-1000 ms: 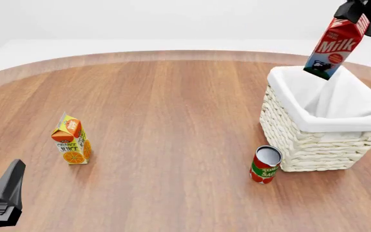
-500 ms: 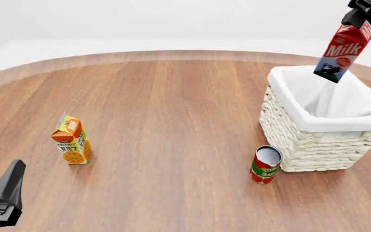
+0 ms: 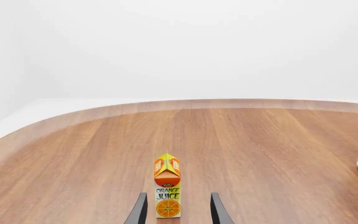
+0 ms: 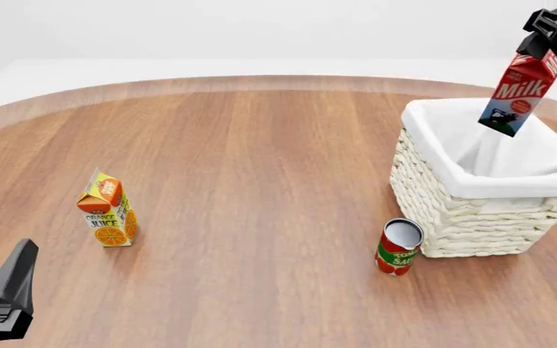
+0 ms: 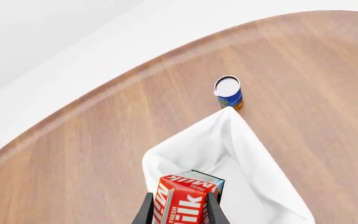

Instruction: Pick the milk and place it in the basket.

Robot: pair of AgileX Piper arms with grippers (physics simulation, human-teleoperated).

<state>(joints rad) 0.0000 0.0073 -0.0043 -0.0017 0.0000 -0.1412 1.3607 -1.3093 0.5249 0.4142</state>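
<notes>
Near the counter's left edge, toward its near side, the left gripper (image 3: 176,212) sits low with its jaws apart and nothing between them, pointed at the orange juice carton (image 4: 107,210), which stands upright on the wood just beyond the fingertips. Further right, close to the near edge, a red sauce can (image 4: 399,246) stands just beside the front left corner of the basket (image 4: 463,217), whose woven walls and white cloth liner occupy the right side of the counter. Above that basket, toward its far side, the milk (image 4: 521,90) hangs in the air, tilted with its red gable end uppermost and its blue-white base lowest, clear of the liner and not yet inside. The right gripper (image 5: 177,207) has its jaws clamped on the milk, pinching the red upper part from two opposite faces. As a judgement, a small carton like this is light and fairly stiff, but its flat printed walls look smooth and could slide or dent under a hard squeeze; the broad side panels just below the gable seem the surest place to hold. Hanging tilted, it may tip when released over the soft liner.
</notes>
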